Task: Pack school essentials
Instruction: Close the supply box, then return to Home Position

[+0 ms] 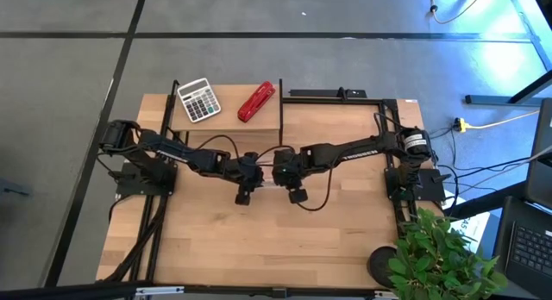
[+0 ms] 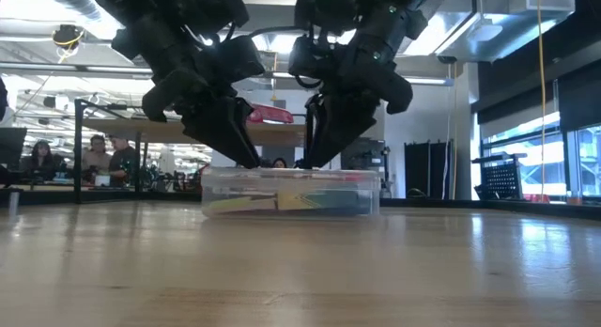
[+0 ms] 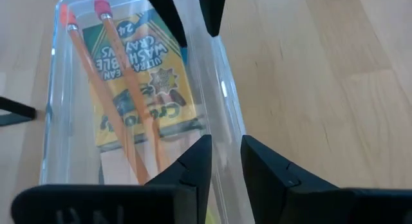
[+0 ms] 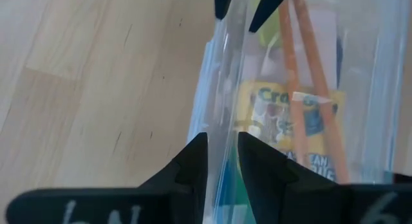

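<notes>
A clear plastic box [image 2: 291, 191] rests on its base mid-table. Inside lie a yellow-green crayon box [image 3: 145, 76] and two orange pencils [image 3: 122, 89], which the right wrist view shows as crayon box [image 4: 277, 118] and pencils [image 4: 309, 69]. My left gripper [image 3: 225, 143] and my right gripper [image 4: 223, 139] both reach down to the box's top rim and are still part open astride the same long wall, a short way apart. In the low view the left gripper [image 2: 252, 158] stands left of the right gripper [image 2: 312, 158]. The arms hide the box in the high view. My left gripper straddles the clear box's long wall [image 3: 226, 121], one finger inside the box and one outside. The fingers slant down from the table's left and lie along the wall. The box sits level on the table. My right gripper straddles the same long wall [image 4: 224, 114] farther along, one finger inside and one outside. Its fingers slant steeply down from the table's right. The box stays on the table below them.
A grey-white calculator [image 1: 198, 100] and a red stapler [image 1: 256, 102] lie on a raised shelf at the table's far side. A potted plant [image 1: 440, 257] stands off the near right corner. People [image 2: 94, 153] sit in the room behind. Bare wood lies toward the near edge.
</notes>
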Robot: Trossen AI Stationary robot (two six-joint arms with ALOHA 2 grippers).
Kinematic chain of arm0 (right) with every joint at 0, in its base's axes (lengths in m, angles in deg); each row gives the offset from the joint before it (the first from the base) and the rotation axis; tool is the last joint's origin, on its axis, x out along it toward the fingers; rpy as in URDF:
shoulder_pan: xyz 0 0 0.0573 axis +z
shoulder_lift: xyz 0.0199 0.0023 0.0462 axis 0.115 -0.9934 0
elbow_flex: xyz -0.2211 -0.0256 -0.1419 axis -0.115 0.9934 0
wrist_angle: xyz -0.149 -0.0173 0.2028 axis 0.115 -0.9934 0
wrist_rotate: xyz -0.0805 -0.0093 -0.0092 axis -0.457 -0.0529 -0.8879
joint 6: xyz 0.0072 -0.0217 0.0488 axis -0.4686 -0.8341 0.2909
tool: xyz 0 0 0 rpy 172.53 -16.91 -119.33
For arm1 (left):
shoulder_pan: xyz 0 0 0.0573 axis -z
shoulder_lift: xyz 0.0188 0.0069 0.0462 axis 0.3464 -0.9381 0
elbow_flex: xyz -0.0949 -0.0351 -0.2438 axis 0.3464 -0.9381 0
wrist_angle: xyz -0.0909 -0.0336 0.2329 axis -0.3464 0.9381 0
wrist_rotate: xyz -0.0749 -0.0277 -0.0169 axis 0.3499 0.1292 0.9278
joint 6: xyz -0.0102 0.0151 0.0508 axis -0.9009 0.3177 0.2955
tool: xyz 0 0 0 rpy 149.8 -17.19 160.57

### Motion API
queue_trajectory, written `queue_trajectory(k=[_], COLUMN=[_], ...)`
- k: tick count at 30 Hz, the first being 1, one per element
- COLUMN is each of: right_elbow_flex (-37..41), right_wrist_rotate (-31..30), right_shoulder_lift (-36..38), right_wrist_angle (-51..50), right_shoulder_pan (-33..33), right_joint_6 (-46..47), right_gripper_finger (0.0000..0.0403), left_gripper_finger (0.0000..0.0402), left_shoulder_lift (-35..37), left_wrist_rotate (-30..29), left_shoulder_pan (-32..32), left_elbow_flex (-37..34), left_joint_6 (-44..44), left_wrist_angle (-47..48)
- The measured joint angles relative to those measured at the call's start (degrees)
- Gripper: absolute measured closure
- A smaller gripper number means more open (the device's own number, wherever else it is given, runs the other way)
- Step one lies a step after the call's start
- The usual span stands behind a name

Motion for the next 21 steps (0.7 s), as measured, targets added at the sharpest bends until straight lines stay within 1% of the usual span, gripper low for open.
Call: queue_trajectory(k=[6, 14, 18, 21], right_elbow_flex=[0.0, -0.11, -0.11, -0.16], right_wrist_rotate=[0.0, 0.04, 0.02, -1.79], right_shoulder_lift=[0.29, 2.96, 5.06, 6.35], right_wrist_angle=[-1.3, -1.67, -2.35, -3.34], right_shoulder_pan=[0.02, 0.01, 0.0, 0.0], right_joint_6=[0.0, 0.04, 0.04, 0.04], right_gripper_finger=[0.0313, 0.0313, 0.0313, 0.0313], left_gripper_finger=[0.0324, 0.0324, 0.0324, 0.0324], left_shoulder_lift=[0.66, 2.77, 6.19, 9.75], left_wrist_rotate=[-0.02, -0.02, -0.08, -1.38], left_shoulder_pan=[0.0, 0.0, 0.0, -0.04], left_elbow_flex=[0.03, 0.2, 0.2, 0.21], left_joint_6=[-1.37, -1.69, -2.79, -2.82], left_wrist_angle=[0.12, 0.41, 1.3, 2.36])
